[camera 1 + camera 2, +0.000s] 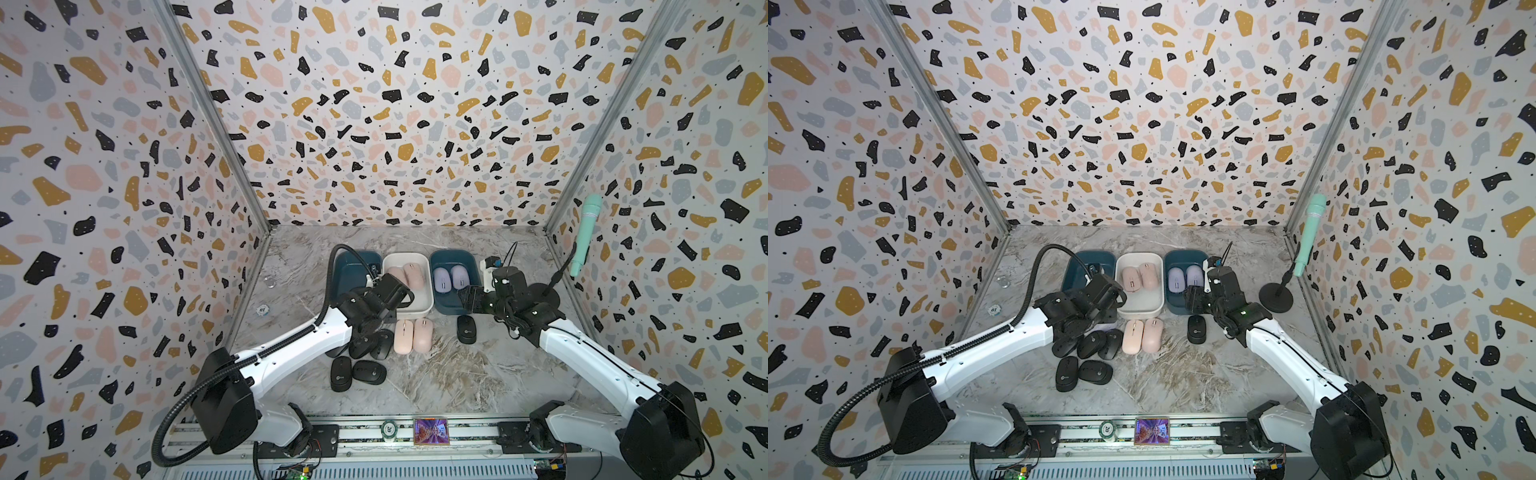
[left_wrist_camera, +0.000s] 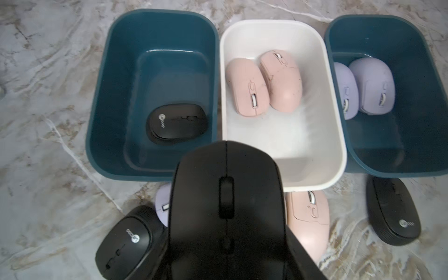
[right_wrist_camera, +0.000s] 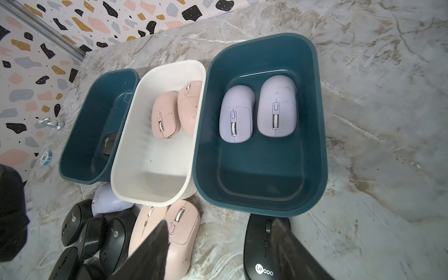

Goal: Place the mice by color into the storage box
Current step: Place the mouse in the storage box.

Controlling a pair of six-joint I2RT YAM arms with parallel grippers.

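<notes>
Left gripper pinches a black mouse by its sides, just short of the leftmost teal bin; it looks light, rigid and slick, so keep gripping that waist, while the right gripper hangs spread and empty.

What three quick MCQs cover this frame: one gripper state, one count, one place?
1. The left gripper is: A) open and empty B) shut on a pink mouse C) shut on a black mouse.
2. The pink mice in the white bin number: A) one B) two C) four.
3. Two lavender mice lie side by side in: A) the teal bin by the right arm B) the white bin C) the left gripper.

Answers:
1 C, the left wrist view shows a black mouse in its grip.
2 B, two lie side by side on its floor.
3 A, the right wrist view shows both on that bin's floor.
</notes>
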